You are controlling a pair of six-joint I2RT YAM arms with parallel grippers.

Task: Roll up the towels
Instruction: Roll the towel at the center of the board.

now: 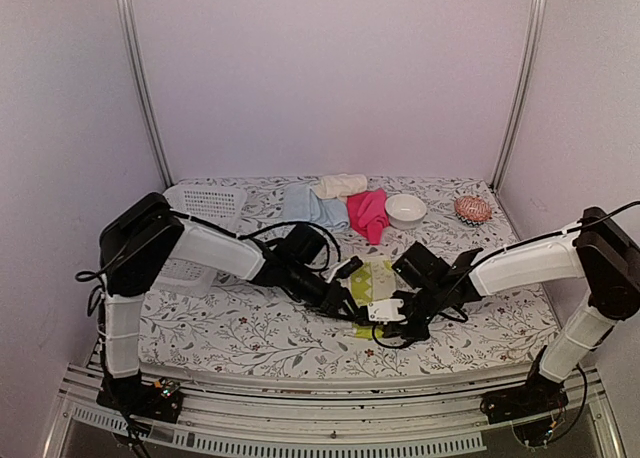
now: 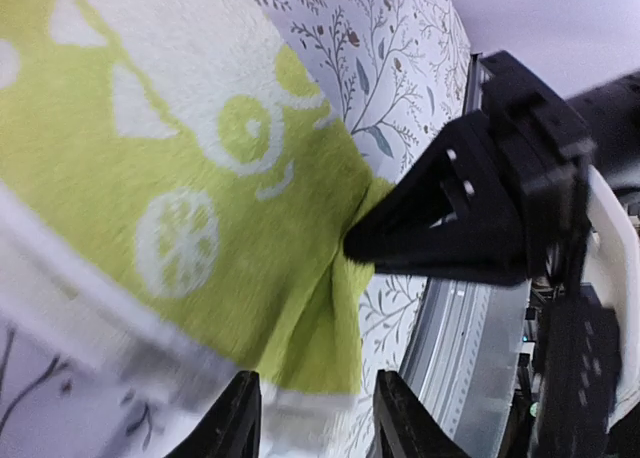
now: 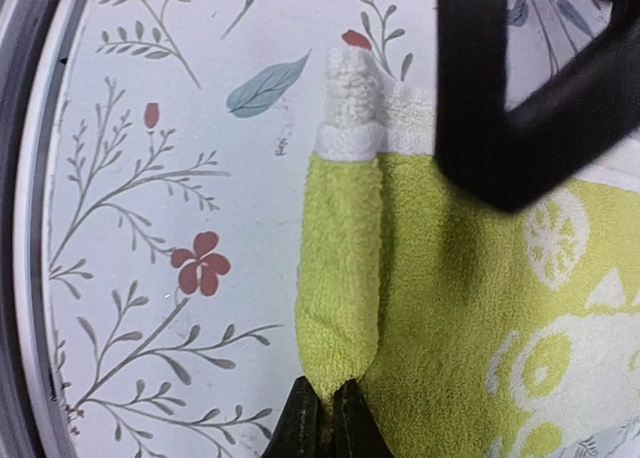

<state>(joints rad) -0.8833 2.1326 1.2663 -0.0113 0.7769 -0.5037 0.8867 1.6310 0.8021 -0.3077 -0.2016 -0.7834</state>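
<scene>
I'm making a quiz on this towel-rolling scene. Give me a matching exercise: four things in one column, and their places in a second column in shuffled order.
Things:
1. yellow-green towel
2. hot pink towel
3. cream towel
4. white basket

Places:
A. farthest left of the four
B. just left of the white bowl
C. pinched by the right gripper, near the middle
D. farthest back, beside the light blue towel

Pairs: 1-C, 2-B, 3-D, 4-A
</scene>
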